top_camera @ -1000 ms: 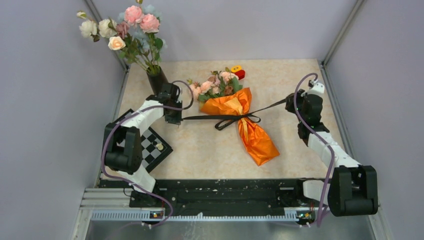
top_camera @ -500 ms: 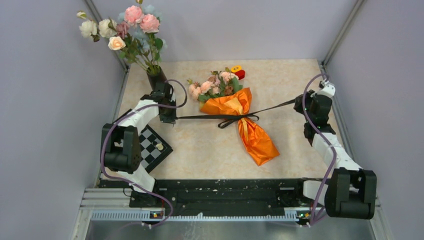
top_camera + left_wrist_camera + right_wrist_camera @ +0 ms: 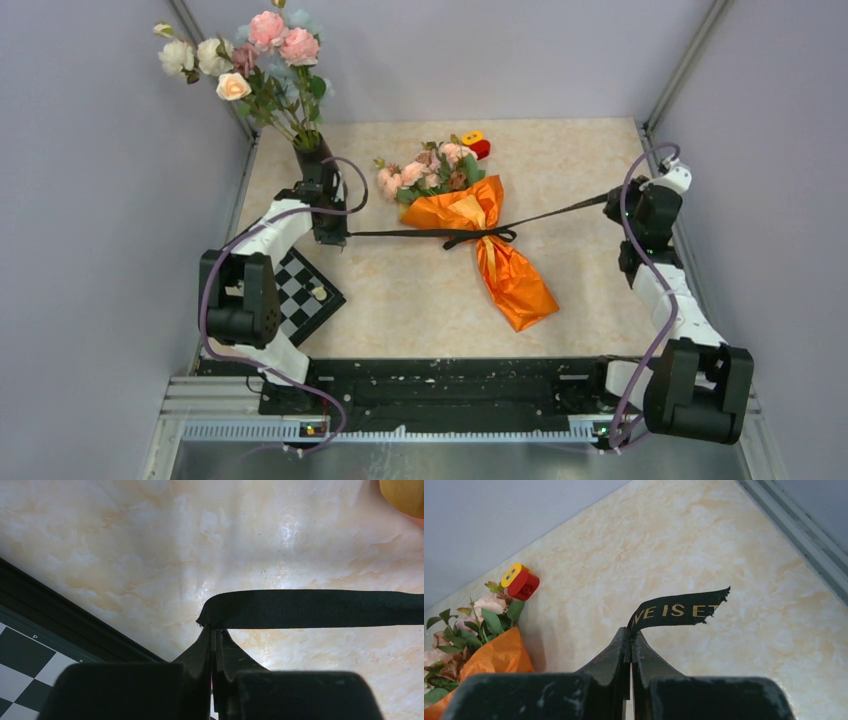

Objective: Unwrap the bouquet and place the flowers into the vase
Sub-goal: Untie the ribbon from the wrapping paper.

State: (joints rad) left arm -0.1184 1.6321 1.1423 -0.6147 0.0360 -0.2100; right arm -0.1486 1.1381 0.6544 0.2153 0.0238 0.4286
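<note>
At nine and three o'clock of the bouquet (image 3: 487, 238), both arms stretch outward, elbows bent — left end effector (image 3: 337, 236) and right end effector (image 3: 612, 204) each pinching the taut ribbon (image 3: 410, 234).

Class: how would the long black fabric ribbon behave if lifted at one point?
Probably floppy: the long black fabric ribbon runs straight only where the left end effector and right end effector hold it taut, and its free tip curls. Likely light: it is a thin, flat band.
</note>
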